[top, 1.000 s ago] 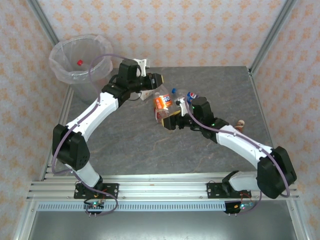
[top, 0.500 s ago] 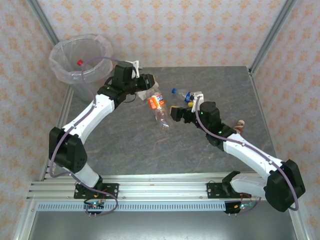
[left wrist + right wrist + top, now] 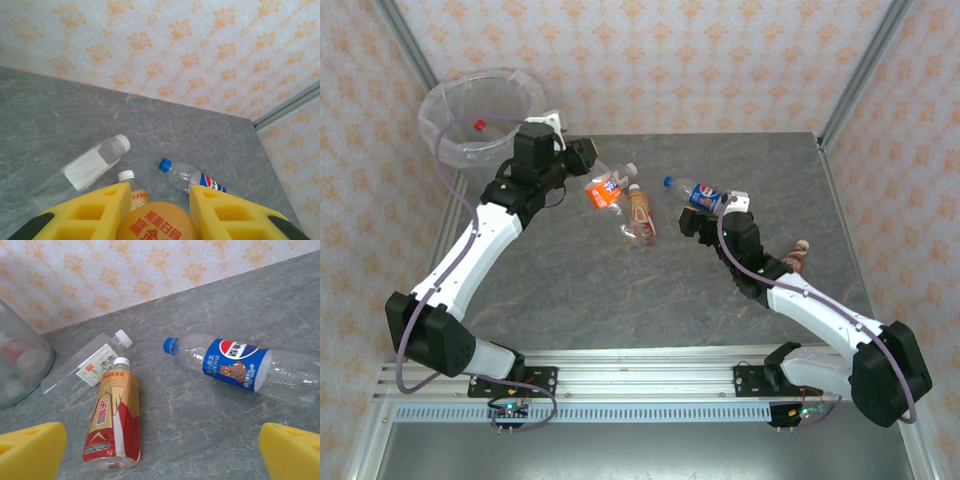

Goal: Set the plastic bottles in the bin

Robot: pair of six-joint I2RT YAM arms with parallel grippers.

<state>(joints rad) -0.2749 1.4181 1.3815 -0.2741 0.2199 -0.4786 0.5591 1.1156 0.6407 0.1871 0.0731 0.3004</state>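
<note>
The left wrist view shows the left gripper (image 3: 159, 197) clamped on an orange bottle (image 3: 157, 227). The top view shows the bin (image 3: 428, 125) behind it. The right gripper (image 3: 160, 452) is spread wide.

Bottles outside the bin (image 3: 440, 95) number five: orange-labelled bottle (image 3: 604, 191), clear white-labelled bottle (image 3: 96, 366), red-and-tan bottle (image 3: 112, 416), blue-labelled bottle (image 3: 235, 365), and brown bottle (image 3: 797, 256) by the desk's right edge. One bin, with one red cap (image 3: 478, 125) inside.
</note>
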